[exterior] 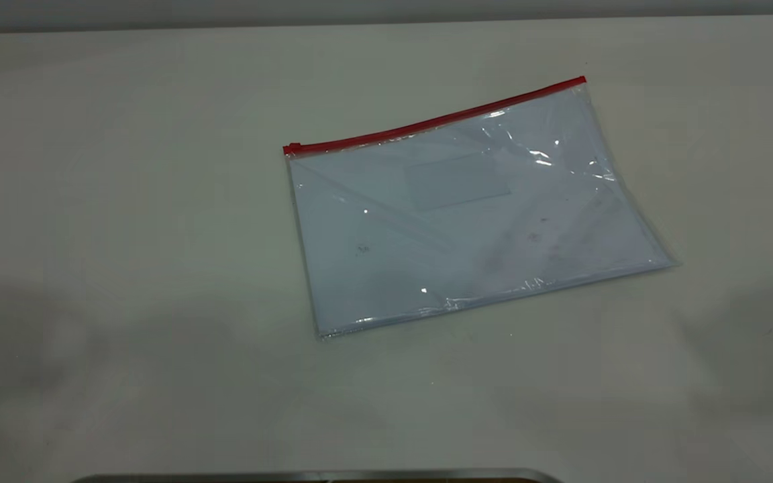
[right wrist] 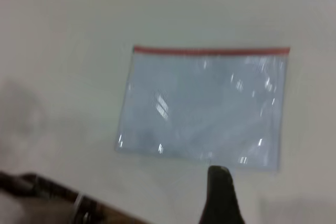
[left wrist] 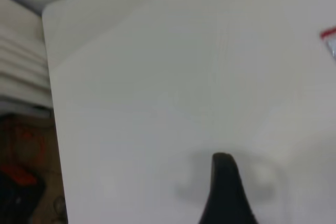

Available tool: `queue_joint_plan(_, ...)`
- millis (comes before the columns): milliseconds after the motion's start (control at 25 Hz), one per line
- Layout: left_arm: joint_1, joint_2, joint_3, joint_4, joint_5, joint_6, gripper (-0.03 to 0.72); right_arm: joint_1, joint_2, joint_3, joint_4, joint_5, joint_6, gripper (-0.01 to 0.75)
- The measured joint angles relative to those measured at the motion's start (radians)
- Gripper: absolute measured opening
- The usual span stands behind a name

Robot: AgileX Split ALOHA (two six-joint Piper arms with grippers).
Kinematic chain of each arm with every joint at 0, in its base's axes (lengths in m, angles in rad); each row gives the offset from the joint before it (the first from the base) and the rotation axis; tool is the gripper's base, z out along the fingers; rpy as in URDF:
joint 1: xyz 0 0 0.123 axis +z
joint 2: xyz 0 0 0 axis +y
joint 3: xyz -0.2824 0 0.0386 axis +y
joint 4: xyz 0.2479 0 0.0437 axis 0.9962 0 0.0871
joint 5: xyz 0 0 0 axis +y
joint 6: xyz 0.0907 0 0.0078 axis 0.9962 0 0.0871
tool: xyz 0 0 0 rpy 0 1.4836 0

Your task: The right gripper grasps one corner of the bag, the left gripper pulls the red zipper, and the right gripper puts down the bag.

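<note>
On the pale worktop (exterior: 125, 235) the bag (exterior: 467, 215) lies flat, its red zipper (exterior: 437, 121) along the far edge. Neither pincer touches it: left pincer (left wrist: 223, 169) hangs well aside, right pincer (right wrist: 219, 174) just short of the bag's near edge; whether either is spread I cannot tell.

Pale off-white flat surface (left wrist: 157, 93) with a rounded corner fills most of the left wrist view. The black tapering tip of the left claw (left wrist: 224, 190) hangs above it, casting a soft grey shadow on the surface; only one dark tip shows. At the frame edge, well apart from the claw, a short red zipper strip (left wrist: 327, 33) borders a sliver of clear plastic bag (left wrist: 332, 47).
</note>
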Motion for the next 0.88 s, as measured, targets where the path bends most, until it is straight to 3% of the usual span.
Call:
queue_joint_plan(520,0.0,-0.598,0.518,-0.058,0.0,-0.057,0.59,0.0,-0.543,0.475,-0.008,0.0,-0.102,0.592)
queue_joint_plan(880,0.0,-0.839,0.716,-0.081,0.0,-0.053,0.59,0.021,-0.893,0.678,-0.087,-0.03,-0.065,0.592)
